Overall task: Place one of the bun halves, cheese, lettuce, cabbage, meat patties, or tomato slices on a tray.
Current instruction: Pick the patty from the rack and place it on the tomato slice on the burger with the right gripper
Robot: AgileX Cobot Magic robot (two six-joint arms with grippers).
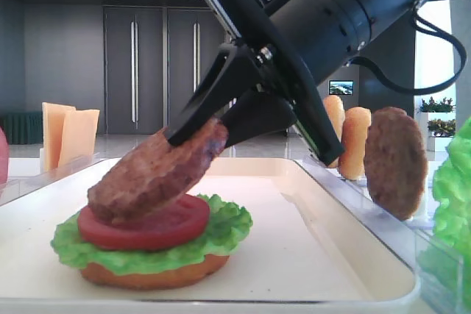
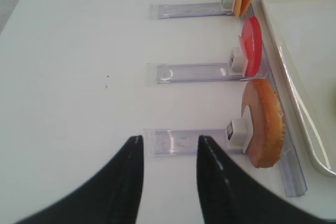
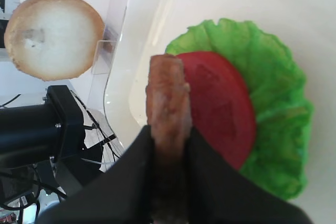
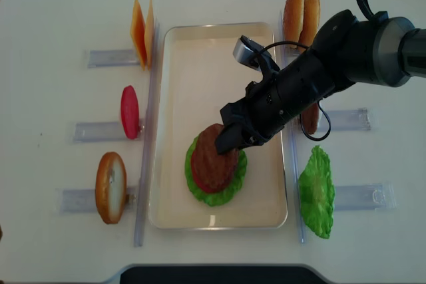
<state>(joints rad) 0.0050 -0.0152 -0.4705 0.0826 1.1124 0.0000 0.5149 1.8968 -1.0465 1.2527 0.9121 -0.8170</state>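
At the frame's centre the right gripper (image 1: 193,131) was clamped on a meat patty (image 1: 157,174), its lower edge resting tilted on the tomato slice (image 1: 147,227) on the tray (image 1: 324,255), while the left gripper (image 2: 167,153) hovered empty, jaws apart.

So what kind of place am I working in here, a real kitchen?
Probably not: it looks like a demo bench in an office lobby. Toy burger parts stand in clear holder racks on a white table beside the tray, with tall double doors behind.
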